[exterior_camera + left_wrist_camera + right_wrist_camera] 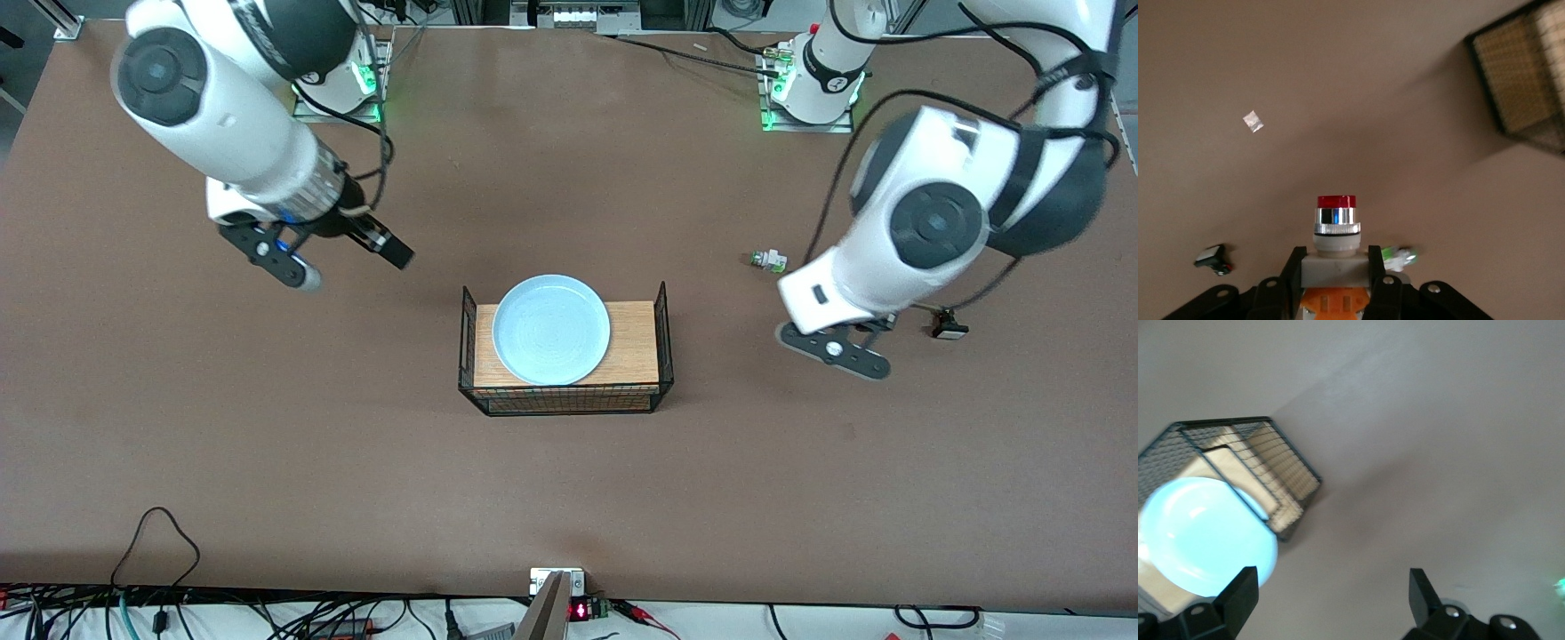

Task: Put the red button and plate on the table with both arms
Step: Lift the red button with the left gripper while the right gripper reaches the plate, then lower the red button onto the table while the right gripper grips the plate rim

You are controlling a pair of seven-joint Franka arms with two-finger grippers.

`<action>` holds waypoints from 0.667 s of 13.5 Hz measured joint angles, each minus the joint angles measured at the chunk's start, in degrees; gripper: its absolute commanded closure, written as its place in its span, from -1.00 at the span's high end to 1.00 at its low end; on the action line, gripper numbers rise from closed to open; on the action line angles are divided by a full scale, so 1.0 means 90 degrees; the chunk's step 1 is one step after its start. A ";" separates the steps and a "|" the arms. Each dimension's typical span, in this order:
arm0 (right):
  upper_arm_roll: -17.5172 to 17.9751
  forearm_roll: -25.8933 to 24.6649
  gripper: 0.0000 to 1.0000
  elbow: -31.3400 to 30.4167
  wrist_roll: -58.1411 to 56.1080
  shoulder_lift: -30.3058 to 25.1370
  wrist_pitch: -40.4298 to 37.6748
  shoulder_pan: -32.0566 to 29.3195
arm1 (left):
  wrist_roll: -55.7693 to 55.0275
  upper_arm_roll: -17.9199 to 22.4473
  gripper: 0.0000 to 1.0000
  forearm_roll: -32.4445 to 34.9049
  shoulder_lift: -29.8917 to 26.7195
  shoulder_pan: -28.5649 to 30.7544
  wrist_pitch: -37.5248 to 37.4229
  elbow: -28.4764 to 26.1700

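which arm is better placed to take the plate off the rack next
Right. The right gripper is open and empty over bare table toward its own end, with the plate on the rack in its wrist view. The left gripper is shut on the red button.

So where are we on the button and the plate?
Nothing is placed yet. The left end effector, up over the table at its own end, is shut on the red button. The plate sits on the wire rack; the right end effector is open, in the air beside the rack. Both items need setting down.
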 measured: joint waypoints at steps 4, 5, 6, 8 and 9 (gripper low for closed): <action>0.0001 0.0033 1.00 0.0116 0.1513 0.0696 0.1144 0.0717 | 0.1715 0.0010 -0.75 0.0001 0.0069 0.1015 0.1390 -0.1321; 0.0001 0.0030 1.00 0.0118 0.1832 0.0879 0.1422 0.0897 | 0.2005 0.0015 -0.75 0.0002 0.0098 0.1317 0.1978 -0.1781; 0.0001 0.0028 1.00 0.0125 0.2025 0.1057 0.1615 0.1027 | 0.2211 0.0018 -0.73 0.0002 0.0122 0.1561 0.2513 -0.2229; -0.0015 0.0026 1.00 0.0141 0.2156 0.1463 0.1783 0.1118 | 0.2374 0.0019 -0.73 0.0004 0.0138 0.1809 0.3835 -0.3313; -0.0044 0.0026 1.00 0.0147 0.2156 0.1580 0.1797 0.1114 | 0.2374 0.0015 -0.65 0.0009 0.0138 0.1808 0.4259 -0.3621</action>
